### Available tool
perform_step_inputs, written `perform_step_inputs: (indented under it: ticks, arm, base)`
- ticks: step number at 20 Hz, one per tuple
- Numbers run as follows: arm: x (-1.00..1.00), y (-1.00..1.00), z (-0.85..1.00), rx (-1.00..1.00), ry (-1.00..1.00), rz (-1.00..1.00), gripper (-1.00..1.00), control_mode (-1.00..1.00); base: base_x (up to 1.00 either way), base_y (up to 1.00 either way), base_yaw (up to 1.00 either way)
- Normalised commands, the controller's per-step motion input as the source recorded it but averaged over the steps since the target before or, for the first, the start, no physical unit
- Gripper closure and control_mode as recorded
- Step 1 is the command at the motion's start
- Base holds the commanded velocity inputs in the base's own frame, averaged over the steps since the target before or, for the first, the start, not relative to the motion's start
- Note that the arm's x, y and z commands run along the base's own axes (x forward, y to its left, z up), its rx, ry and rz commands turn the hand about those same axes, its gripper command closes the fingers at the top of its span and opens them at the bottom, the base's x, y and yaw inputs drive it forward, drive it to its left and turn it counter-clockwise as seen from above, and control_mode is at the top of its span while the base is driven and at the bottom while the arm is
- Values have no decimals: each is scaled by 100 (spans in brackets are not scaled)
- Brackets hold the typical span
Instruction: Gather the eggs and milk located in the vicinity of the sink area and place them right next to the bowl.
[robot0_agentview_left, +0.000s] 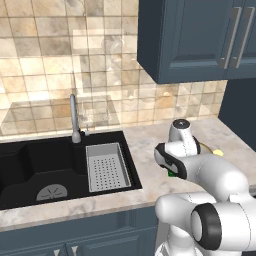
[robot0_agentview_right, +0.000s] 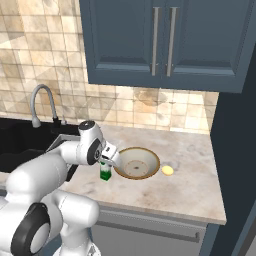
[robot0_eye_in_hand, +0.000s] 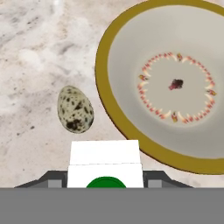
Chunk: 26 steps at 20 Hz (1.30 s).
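Where tool (robot0_eye_in_hand: 105, 183) grips, milk carton (robot0_eye_in_hand: 105, 164) white, green-capped.

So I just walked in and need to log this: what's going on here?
The arm holds a milk carton in its tool, upright just beside the bowl on the counter. A speckled egg already lies on the counter near the bowl's rim, and a yellowish round thing sits on the bowl's other side. The sink is off to the left.
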Motion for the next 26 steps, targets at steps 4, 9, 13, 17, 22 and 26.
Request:
perform_step_inputs:
  ticks: [4, 9, 13, 17, 22, 26]
  arm:
    - [0, 0, -16, 3, 0, 0, 100, -100]
    - [0, 0, -12, 2, 0, 0, 100, -100]
    - [0, 0, -6, 0, 0, 0, 100, -100]
    - [0, 0, -3, 0, 0, 0, -100, -100]
    - [0, 0, 0, 0, 0, 0, -100, -100]
    - [0, 0, 0, 0, 0, 0, -100, -100]
  base:
    - [0, 0, 0]
    - [0, 0, 0]
    - [0, 0, 0]
    - [0, 0, 0]
    - [0, 0, 0]
    - [0, 0, 0]
